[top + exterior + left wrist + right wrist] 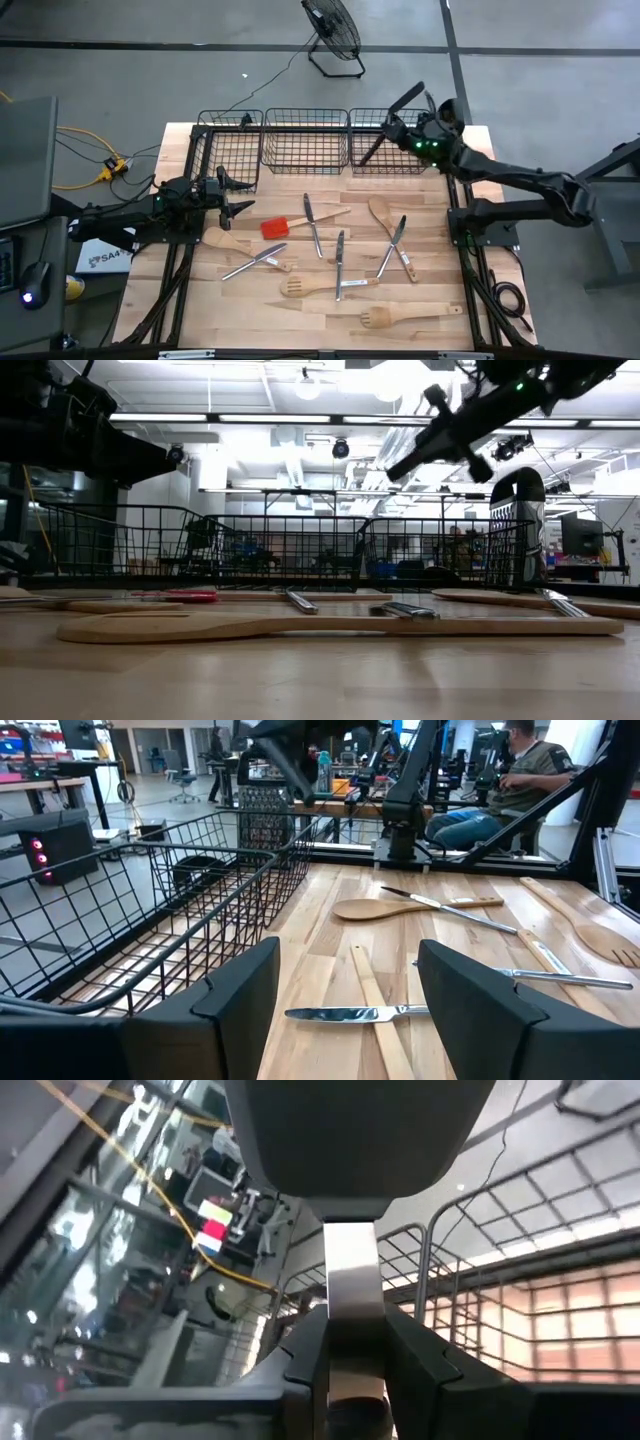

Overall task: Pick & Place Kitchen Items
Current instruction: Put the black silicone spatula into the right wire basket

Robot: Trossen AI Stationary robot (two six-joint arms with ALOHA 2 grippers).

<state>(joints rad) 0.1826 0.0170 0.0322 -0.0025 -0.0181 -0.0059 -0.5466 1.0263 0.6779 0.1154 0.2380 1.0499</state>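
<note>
Three wire baskets [305, 140] are standing in a row along the table's [440, 335] far edge. Utensils [340, 262] are lying scattered on the table before them. A fan [335, 35] is standing on the floor behind the table.

Wood, wire and polished steel on a butcher-block table

The table [420, 300] is pale, smooth planked wood with a soft sheen; the wooden spoons [378, 212] and slotted spatulas [410, 316] look matt and unvarnished. Table knives [352, 1013] are glossy, mirror-bright metal. One spatula [275, 227] has a red, smooth head on a wooden handle. The wire baskets [306, 140] are matt black metal. The left end effector [347, 990] has matt black plastic fingers [240, 995].
</note>
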